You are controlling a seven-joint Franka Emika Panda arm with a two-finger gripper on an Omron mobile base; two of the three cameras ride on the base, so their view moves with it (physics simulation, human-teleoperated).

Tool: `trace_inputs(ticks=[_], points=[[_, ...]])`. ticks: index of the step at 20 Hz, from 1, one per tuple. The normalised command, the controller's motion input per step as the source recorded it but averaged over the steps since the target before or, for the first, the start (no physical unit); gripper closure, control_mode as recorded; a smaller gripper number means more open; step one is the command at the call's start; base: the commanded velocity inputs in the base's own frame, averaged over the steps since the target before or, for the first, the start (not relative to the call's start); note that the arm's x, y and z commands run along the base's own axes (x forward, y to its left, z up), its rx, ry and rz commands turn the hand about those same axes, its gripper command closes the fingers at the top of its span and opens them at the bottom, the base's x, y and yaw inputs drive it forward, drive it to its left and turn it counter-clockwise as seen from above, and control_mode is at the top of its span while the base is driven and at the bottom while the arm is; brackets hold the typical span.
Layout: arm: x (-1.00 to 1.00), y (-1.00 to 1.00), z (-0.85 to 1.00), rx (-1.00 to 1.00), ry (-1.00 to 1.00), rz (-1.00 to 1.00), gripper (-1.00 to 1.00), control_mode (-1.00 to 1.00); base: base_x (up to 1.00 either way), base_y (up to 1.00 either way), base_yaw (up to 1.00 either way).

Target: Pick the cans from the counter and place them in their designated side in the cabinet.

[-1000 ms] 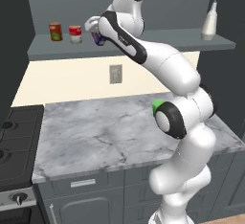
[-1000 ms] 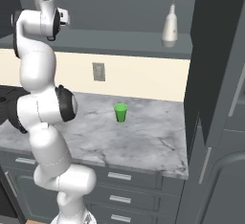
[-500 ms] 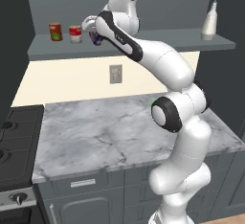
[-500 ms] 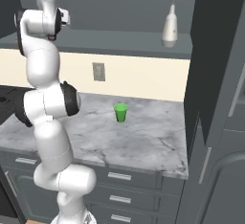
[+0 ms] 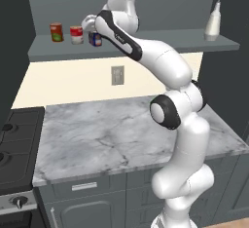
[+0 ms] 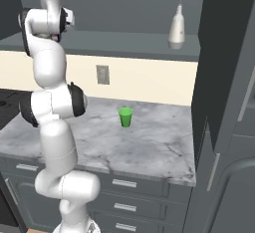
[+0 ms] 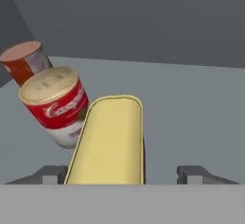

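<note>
Right, claw [image 7: 122, 173] jaws stand apart, tips flanking the dark blue can [image 7: 109, 141] without touching it. Its yellow top faces the camera, so its long axis runs straight up on the cabinet [image 5: 146, 44] shelf. Just beyond, to the claw's left, the red-and-white can [image 7: 57, 107], then the red can with green label [image 7: 24, 62]. Arm stretched high and leftward from the base. Judging by this, a straight pull-back clears.
</note>
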Motion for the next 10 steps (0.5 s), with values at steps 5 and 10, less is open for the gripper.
trace_inputs(ticks=[5,10], points=[[0.16,0.01,0.0,0.0,0.01,-0.01,-1.0,-1.0,0.0,0.0,0.0],[-0.17,-0.1,0.0,0.0,-0.04,0.0,-1.0,-1.0,0.0,0.0,0.0]])
